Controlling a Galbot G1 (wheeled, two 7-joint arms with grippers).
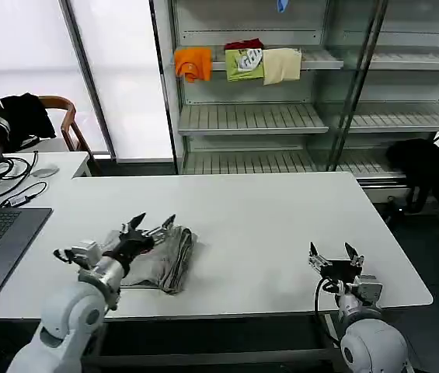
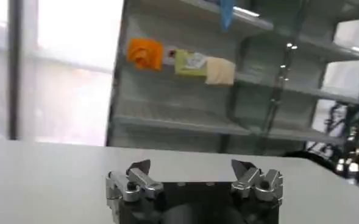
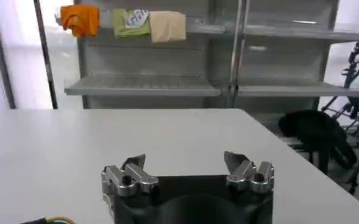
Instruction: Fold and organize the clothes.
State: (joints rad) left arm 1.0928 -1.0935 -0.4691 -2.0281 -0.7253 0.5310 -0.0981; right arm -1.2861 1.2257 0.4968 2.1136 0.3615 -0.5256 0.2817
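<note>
The grey shirt [image 1: 165, 256] lay folded, apparently complete, near the table [image 1: 281, 225]'s front-left; the left gripper [image 1: 153, 224] hovered above it, empty, jaws spread. The right gripper [image 1: 333, 251] waited apart, likewise spread. Shelving seemed next.

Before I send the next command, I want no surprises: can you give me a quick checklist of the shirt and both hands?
1. Light grey shirt lies folded in a compact bundle on the white table: ok.
2. Left hand open and holding nothing, above the shirt: ok.
3. Right hand open, empty, over the table's front right part, apart from the shirt: ok.
4. Shirt fully on the table, near the front edge but not overhanging: ok.
5. Folds neat and even: cannot tell, the left arm covers part of the bundle.
</note>
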